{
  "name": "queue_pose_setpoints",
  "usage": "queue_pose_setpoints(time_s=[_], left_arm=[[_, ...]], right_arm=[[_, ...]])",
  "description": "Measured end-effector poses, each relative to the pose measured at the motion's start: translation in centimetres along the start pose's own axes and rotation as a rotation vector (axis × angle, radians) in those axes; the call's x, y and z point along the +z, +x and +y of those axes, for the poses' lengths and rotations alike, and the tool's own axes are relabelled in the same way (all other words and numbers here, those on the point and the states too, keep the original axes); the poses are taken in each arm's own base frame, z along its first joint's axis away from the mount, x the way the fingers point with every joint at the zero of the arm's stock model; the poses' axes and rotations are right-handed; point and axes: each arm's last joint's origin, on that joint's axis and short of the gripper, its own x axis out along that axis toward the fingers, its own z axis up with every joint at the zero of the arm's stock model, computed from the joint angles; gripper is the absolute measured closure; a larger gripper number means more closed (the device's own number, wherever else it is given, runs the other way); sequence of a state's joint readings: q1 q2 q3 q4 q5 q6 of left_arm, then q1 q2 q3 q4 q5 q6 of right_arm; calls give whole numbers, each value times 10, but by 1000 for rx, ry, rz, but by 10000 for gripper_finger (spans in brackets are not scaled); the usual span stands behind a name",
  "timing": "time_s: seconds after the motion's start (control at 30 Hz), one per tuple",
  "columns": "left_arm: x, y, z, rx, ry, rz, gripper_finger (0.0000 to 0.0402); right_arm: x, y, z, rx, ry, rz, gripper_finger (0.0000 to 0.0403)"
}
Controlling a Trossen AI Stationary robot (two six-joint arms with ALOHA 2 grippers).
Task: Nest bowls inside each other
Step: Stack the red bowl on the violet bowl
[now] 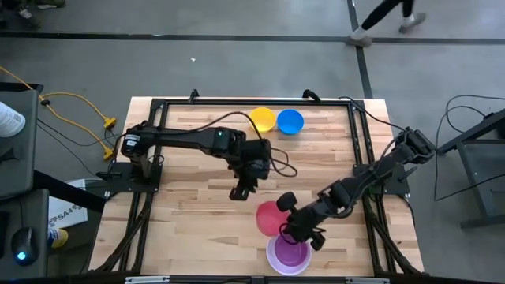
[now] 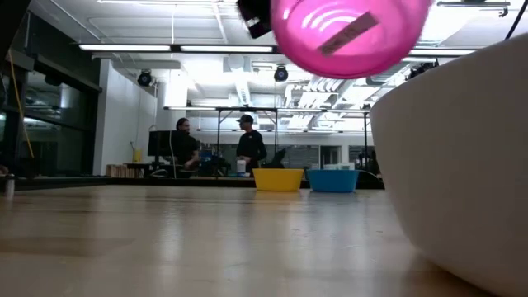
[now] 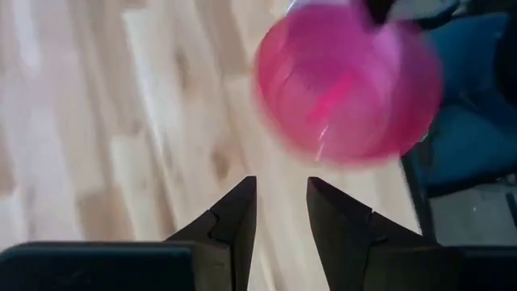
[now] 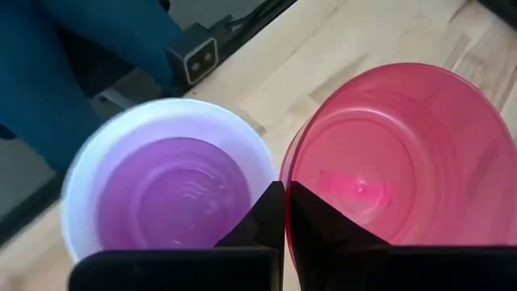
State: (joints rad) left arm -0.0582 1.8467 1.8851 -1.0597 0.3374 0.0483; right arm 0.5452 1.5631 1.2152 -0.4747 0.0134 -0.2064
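Left gripper [image 1: 241, 192], just left of centre in the overhead view, hangs empty with its fingers spread a little, pointing toward the pink bowl [image 1: 271, 217]. Near the top centre, the yellow bowl [image 1: 263, 120] and blue bowl [image 1: 290, 121] sit side by side, untouched. Lower and right of centre, the right gripper [image 1: 293, 229] has its fingers pressed together on the pink bowl's rim and holds it off the table, just beside the white bowl [image 1: 287, 254] at the bottom edge. The purple bowl [image 4: 174, 194] already lies inside the white one. The step in hand looks like carrying pink over; next it must be centred above purple, lowered and released.
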Motion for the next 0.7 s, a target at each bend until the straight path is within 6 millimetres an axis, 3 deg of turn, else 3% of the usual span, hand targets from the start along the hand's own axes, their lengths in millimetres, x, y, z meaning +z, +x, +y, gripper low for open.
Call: queue_pose_setpoints(time_s=[0.3, 0.5, 0.7], left_arm=[[-6, -24, 19, 63, -58, -11, 290], [-8, -29, 33, 90, -89, -19, 290], [-8, -31, 37, 97, -98, -24, 290]], right_arm=[[4, -2, 35, -42, 155, 22, 400], [5, 1, 53, 13, 237, 26, 400], [1, 16, 79, 189, 65, 73, 400]])
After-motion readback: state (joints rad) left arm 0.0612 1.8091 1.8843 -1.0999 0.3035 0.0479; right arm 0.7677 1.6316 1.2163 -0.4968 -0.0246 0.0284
